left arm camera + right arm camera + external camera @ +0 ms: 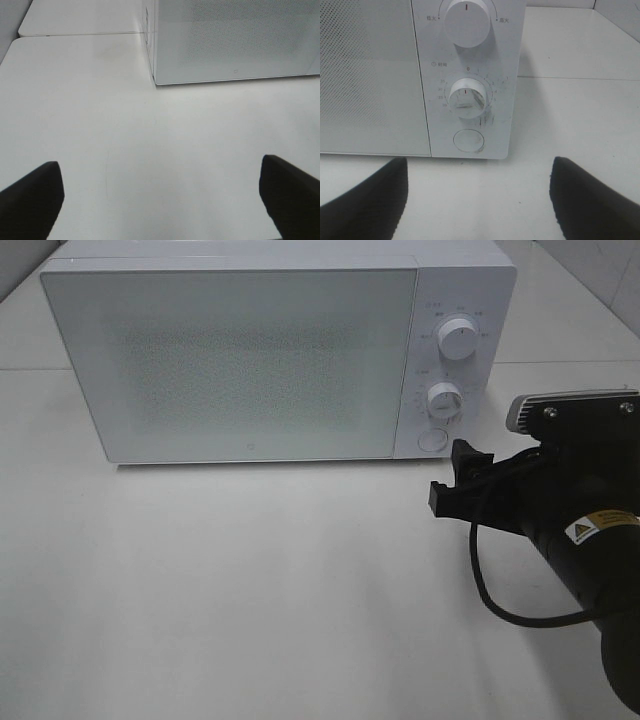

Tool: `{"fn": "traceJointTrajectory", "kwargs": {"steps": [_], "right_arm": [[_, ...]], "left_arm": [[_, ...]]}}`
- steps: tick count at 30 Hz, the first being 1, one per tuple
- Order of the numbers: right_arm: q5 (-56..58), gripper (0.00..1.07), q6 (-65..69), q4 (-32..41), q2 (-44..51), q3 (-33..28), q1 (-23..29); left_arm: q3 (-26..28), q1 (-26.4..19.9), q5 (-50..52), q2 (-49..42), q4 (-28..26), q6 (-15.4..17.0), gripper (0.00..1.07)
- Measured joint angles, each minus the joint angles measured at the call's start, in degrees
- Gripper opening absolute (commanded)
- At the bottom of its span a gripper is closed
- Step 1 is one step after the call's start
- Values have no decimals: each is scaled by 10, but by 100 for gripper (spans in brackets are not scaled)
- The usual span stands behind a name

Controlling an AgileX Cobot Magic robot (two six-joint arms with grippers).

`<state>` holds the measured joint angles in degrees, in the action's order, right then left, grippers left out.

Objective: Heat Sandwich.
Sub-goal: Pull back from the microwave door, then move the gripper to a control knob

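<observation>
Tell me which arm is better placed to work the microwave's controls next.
Right, probably. The open right gripper sits just before the control panel, facing the timer knob and round button. The open left gripper faces the opposite corner of the door.

Your high camera looks down across the bench [250, 620] at the whole microwave [250, 360], while the left wrist camera looks low past the left pincer [160, 165] at a door corner, and the right wrist camera looks past the right pincer [480, 162], close on the timer dial [466, 97].
</observation>
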<state>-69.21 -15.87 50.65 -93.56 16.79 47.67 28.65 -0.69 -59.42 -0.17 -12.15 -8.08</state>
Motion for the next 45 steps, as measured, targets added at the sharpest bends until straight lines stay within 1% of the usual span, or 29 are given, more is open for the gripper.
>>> {"fn": "traceJointTrajectory", "kwargs": {"steps": [6, 12, 14, 17, 22, 26, 30, 35, 39, 45], "right_arm": [[0, 76, -5, 0, -3, 22, -1], [-1, 76, -5, -6, -42, 53, -35], [-1, 76, -2, -22, -52, 70, -50], [-1, 76, 1, -34, -56, 83, -60], [-1, 76, 6, -78, -91, 115, -91], [-1, 76, 9, -88, -108, 129, -97], [3, 76, 15, -105, -140, 155, -108], [6, 76, 21, -108, -154, 168, -114], [17, 76, 22, -128, -175, 195, -132], [21, 76, 22, -131, -193, 214, -140]], "left_arm": [[0, 0, 0, 0, 0, 0, 104], [0, 0, 0, 0, 0, 0, 104], [0, 0, 0, 0, 0, 0, 104], [0, 0, 0, 0, 0, 0, 104], [0, 0, 0, 0, 0, 0, 104], [0, 0, 0, 0, 0, 0, 104], [0, 0, 0, 0, 0, 0, 104], [0, 0, 0, 0, 0, 0, 104], [0, 0, 0, 0, 0, 0, 104], [0, 0, 0, 0, 0, 0, 104]]}}
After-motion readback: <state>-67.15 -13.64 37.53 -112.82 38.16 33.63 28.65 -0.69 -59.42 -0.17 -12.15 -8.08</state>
